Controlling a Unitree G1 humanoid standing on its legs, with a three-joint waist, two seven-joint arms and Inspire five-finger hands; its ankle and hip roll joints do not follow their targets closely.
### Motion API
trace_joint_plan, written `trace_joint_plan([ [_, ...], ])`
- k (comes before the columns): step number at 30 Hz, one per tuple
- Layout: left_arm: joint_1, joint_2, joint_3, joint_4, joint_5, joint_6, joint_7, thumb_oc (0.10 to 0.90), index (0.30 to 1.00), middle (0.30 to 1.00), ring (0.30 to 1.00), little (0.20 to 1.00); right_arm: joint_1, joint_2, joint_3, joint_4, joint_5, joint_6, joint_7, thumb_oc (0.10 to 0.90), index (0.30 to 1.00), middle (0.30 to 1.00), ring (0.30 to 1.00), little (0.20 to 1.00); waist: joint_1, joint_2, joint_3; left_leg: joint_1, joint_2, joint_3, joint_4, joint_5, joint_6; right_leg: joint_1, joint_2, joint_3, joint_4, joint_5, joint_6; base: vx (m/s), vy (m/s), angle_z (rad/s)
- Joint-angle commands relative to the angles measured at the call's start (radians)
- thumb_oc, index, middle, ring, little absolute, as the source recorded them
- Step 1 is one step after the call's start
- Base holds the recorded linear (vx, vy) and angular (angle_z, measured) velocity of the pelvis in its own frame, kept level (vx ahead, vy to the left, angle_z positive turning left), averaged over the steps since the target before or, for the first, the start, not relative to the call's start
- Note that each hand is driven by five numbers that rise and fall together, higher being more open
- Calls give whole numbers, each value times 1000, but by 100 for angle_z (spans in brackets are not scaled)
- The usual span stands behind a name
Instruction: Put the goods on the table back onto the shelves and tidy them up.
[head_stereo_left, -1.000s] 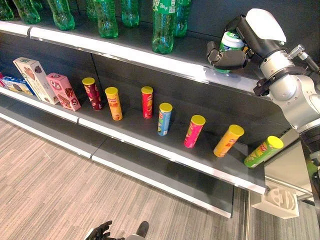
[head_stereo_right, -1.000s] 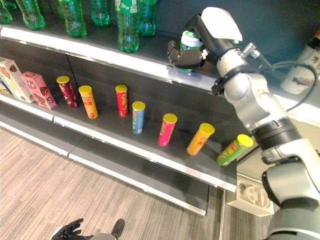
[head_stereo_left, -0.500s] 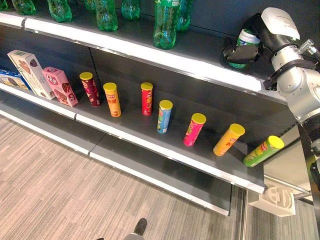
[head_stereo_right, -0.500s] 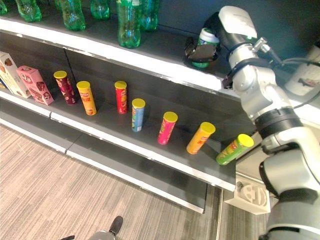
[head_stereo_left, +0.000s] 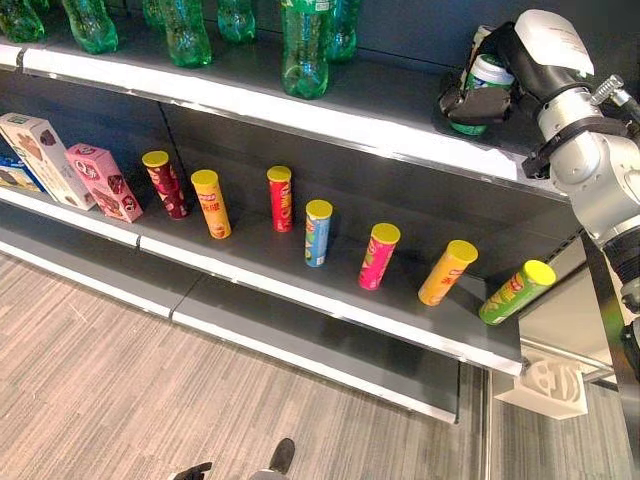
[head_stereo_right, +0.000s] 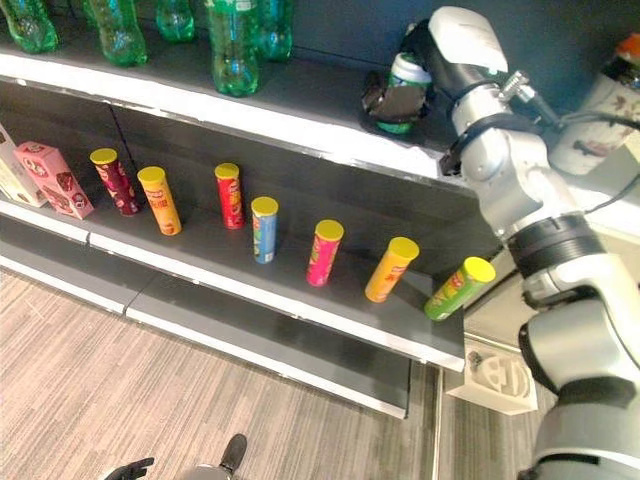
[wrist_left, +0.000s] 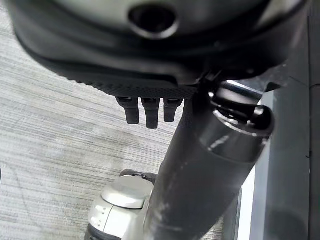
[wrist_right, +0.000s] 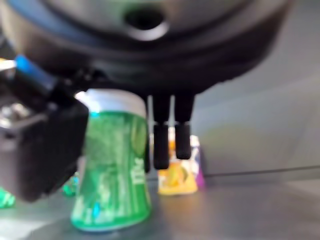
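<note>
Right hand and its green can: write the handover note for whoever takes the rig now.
Right hand: at the top shelf, thumb and fingers round the green can, whose base looks to sit on the shelf board; not released.
Left hand: idle, low over the floor, fingers relaxed, holding nothing.
In place: green bottles on the top shelf; row of snack tubes and boxes on the middle shelf.
Left to do: let go of the can, withdraw, and straighten the leaning tubes at the right end of the row, such as the green tube.
</note>
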Motion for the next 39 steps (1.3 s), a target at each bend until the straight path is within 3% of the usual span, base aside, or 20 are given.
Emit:
trace_joint_plan([
  [1,-19,47,-37,4,19,-30,28,800,900,900,900,900,-72,-61,-8,-44,20,-12,-41,400,300,300,300,300,22,-23,-73,80,36,103,42,-212,-28,-97,-39,-24,18,38,40,0,0,0],
  [24,-34,37,-34,32,29,-34,38,800,900,900,900,900,-69,-45,14,-90,36,-22,-14,400,300,300,300,300,2,-24,-76,86,38,123,37,-215,-26,-104,-39,-10,17,41,40,0,0,0],
  [25,-36,35,-34,34,28,-33,40,800,900,900,900,900,-64,-41,8,-96,41,-22,-16,800,900,900,900,900,-1,-23,-76,87,38,125,37,-216,-26,-103,-39,-8,16,42,40,1,2,-5],
  [39,-39,40,-27,33,23,-25,43,800,900,900,900,900,-31,-14,-55,-111,71,-16,-39,800,900,900,900,900,-2,-20,-80,96,39,131,36,-220,-24,-98,-37,1,14,39,39,2,0,-2],
])
